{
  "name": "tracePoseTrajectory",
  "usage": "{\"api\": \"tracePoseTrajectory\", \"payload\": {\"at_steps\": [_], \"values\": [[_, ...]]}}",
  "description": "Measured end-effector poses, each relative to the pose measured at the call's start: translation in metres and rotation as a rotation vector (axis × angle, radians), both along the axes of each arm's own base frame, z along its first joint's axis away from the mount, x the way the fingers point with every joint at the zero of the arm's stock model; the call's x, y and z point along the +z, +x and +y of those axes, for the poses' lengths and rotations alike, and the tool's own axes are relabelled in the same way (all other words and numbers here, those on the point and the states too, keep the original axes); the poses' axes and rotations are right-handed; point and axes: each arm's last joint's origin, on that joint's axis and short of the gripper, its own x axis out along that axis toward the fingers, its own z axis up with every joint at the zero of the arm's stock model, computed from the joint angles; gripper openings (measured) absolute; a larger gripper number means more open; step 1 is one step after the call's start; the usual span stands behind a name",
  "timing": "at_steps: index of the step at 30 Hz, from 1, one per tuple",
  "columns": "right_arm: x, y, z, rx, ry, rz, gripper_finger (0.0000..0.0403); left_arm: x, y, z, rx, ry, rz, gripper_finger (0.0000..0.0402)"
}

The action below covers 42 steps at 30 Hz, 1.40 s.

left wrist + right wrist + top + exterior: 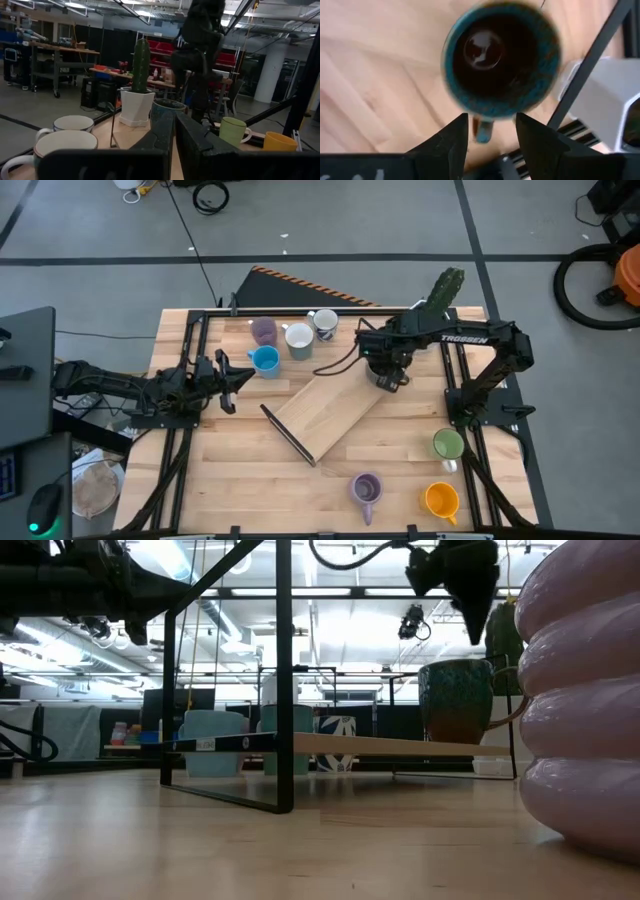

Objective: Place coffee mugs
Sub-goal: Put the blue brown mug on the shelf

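The dark brown mug with a teal rim (497, 60) stands upright on the wooden board (325, 415). My right gripper (491, 122) hovers open above it, with one finger on each side of the handle (482, 131) and no contact. In the low view the right gripper (465, 580) hangs clear over the mug (455, 700). A blue mug (265, 360), a lavender mug (263, 330) and two white mugs (298, 338) (324, 323) stand near the far edge. Green (447, 444), orange (440, 500) and lavender (366, 488) mugs stand near the front right. My left gripper (243, 376) waits shut beside the blue mug.
The cactus in its white pot (445, 290) stands at the far right corner, just behind my right arm. The board rests on a black metal frame (283, 690) and lies slanted across the table's middle. Black rails (190, 360) run along both sides of the table.
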Motion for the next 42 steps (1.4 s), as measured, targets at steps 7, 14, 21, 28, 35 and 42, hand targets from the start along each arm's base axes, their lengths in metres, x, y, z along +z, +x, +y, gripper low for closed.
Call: {"api": "tracePoseTrajectory", "payload": {"at_steps": [7,14,21,28,35,42], "values": [[0.005,-0.023,0.017,-0.079,-0.065,-0.048,0.0172,-0.001,0.000,0.000,-0.004,-0.017,0.010,0.0023],[-0.013,-0.051,0.019,-0.196,-0.035,-0.057,0.0172,-0.002,0.000,0.000,-0.005,-0.024,0.009,0.0023],[-0.034,-0.055,0.020,-0.200,-0.005,-0.036,0.0172,-0.002,0.000,0.000,-0.005,-0.023,0.010,0.0023],[-0.043,-0.052,0.019,-0.174,0.015,-0.055,0.0172,-0.002,0.000,0.000,-0.005,-0.023,0.010,0.0023],[-0.054,-0.051,0.016,-0.185,0.011,-0.067,0.0163,-0.002,0.000,0.000,-0.005,-0.022,0.010,0.0023],[-0.061,-0.050,0.016,-0.193,0.008,-0.077,0.0127,-0.002,0.000,0.000,-0.004,-0.021,0.010,0.0023]]}}
